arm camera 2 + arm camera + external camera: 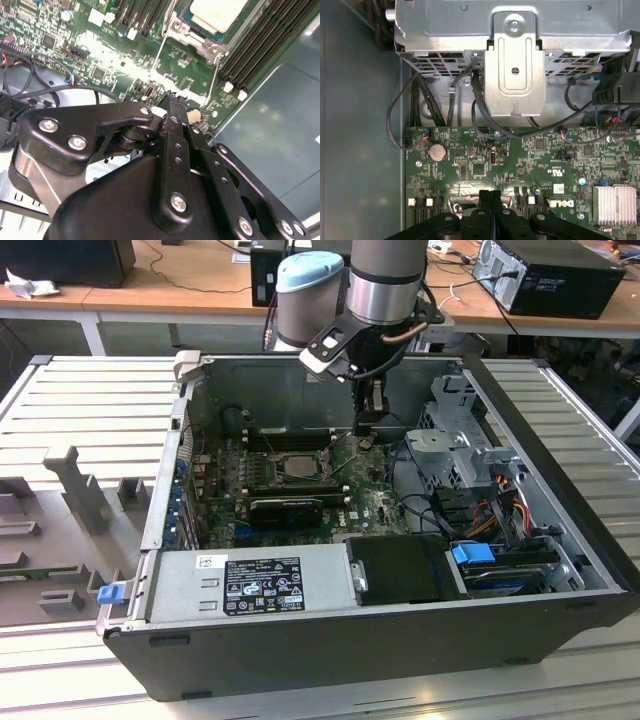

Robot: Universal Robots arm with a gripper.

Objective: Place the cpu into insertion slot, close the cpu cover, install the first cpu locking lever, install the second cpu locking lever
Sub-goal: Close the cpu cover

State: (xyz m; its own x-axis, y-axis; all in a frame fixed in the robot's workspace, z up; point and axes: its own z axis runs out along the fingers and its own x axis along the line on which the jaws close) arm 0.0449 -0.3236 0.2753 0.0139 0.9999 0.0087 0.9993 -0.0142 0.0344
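Latching stage, likely: cpu (297, 467) under closed-looking cover (273, 470), exterior view's centre; gripper (490, 196), fingers (484, 201) pinched together empty, hovers beside a lever (216, 75); hooking it needs precision.

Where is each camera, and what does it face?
Exterior view: off the arm, looking down into the open computer case; arm and gripper show.
First wrist view: on the wrist, facing the motherboard past shut fingertips.
Second wrist view: on the wrist, facing the cpu over the gripper.
Both wrist views share the motherboard.
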